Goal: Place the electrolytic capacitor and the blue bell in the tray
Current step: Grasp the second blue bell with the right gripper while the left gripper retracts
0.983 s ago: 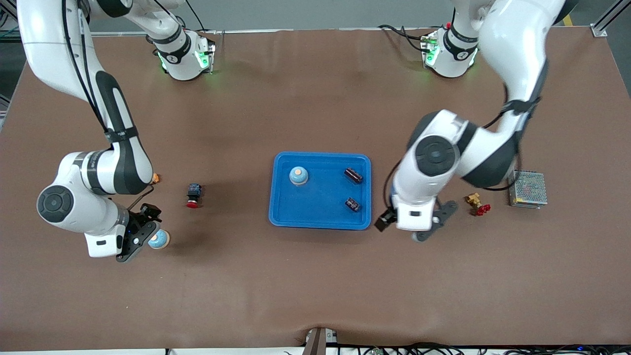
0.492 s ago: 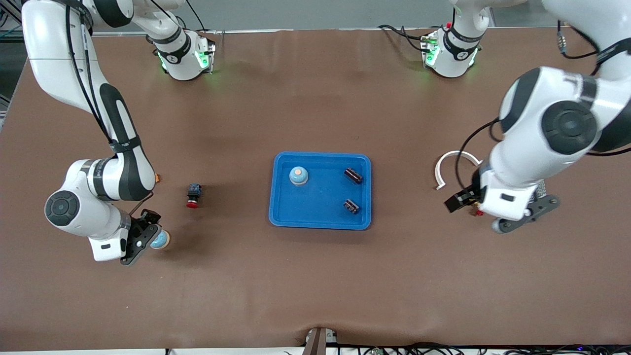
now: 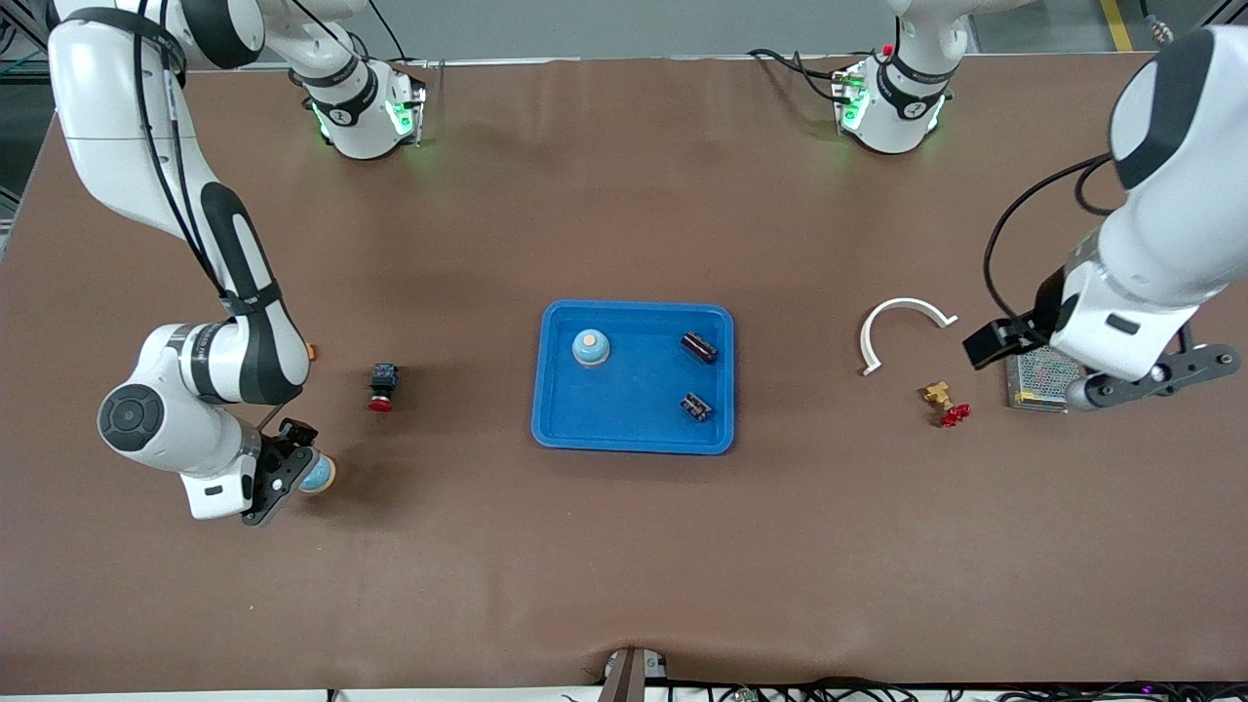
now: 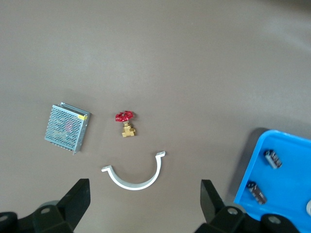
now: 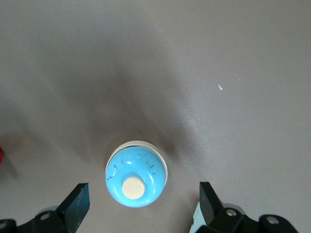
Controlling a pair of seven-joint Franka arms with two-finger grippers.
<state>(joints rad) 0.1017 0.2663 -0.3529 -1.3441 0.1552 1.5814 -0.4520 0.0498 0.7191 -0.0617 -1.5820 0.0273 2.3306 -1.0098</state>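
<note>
Front view: a shallow bright-blue rectangular plastic tray (image 3: 634, 429) sits mid-bench on the brown bench (image 3: 624, 565). In it stand a small blue dome-shaped bell with a pale button (image 3: 591, 346) and two dark cylindrical electrolytic capacitors, one (image 3: 699, 347) farther from the camera, the other (image 3: 695, 407) nearer. A second blue bell (image 3: 316, 474) rests on the bench toward the right arm's end, with the right hand (image 3: 283, 466) low over it. A small black push-button switch with a red cap (image 3: 382, 385) lies between that bell and the tray. Toward the left arm's end lie a white curved plastic half-ring (image 3: 903, 328), a brass valve with a red handwheel (image 3: 945, 403) and a perforated metal power-supply box (image 3: 1041, 372); the left hand (image 3: 1136, 382) hangs over the box.

Left wrist view: the left hand's two dark fingers (image 4: 77, 199) are spread wide and hold nothing. Below are the metal box (image 4: 66, 127), the valve (image 4: 126, 123), the half-ring (image 4: 133, 175) and a corner of the tray (image 4: 252, 170) with both capacitors (image 4: 272, 158) (image 4: 256, 192).

Right wrist view: the right hand's fingers (image 5: 77, 204) stand wide apart on either side of the second bell (image 5: 136, 174), not touching it, gripping nothing.
</note>
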